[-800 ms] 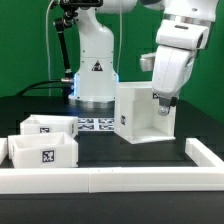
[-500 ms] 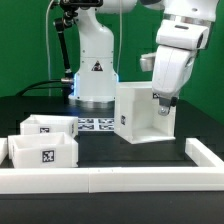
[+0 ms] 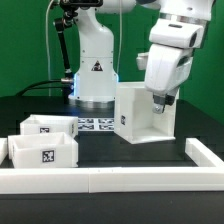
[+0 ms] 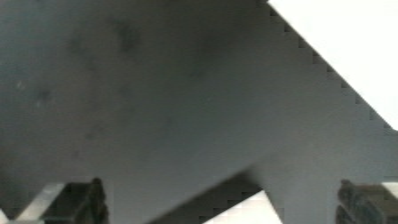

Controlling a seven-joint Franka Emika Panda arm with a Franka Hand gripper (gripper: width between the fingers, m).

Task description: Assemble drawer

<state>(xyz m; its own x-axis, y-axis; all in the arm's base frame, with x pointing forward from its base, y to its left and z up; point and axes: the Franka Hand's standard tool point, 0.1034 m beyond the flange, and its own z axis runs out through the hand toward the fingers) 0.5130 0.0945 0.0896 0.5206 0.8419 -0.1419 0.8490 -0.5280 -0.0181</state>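
The white cube-like casing (image 3: 140, 115) stands at the middle right of the table with its tag facing the exterior view's left. Two low white trays lie at the exterior view's left, the far one (image 3: 47, 126) behind the near one (image 3: 42, 152), each with a tag. My gripper (image 3: 160, 101) hangs with its fingers below the casing's top rim, at its right part, and touches nothing that I can see. In the wrist view the gripper (image 4: 217, 203) is open; its dark fingers (image 4: 71, 200) stand wide apart with nothing held. A white casing panel (image 4: 356, 50) fills one corner there.
The marker board (image 3: 96, 123) lies flat behind the trays, in front of the arm's base (image 3: 95, 75). A long low white rail (image 3: 110, 180) runs along the table's front and turns up the exterior view's right side (image 3: 208, 156).
My gripper and wrist have shifted a little toward the exterior view's left at the casing. The casing and trays have not moved.
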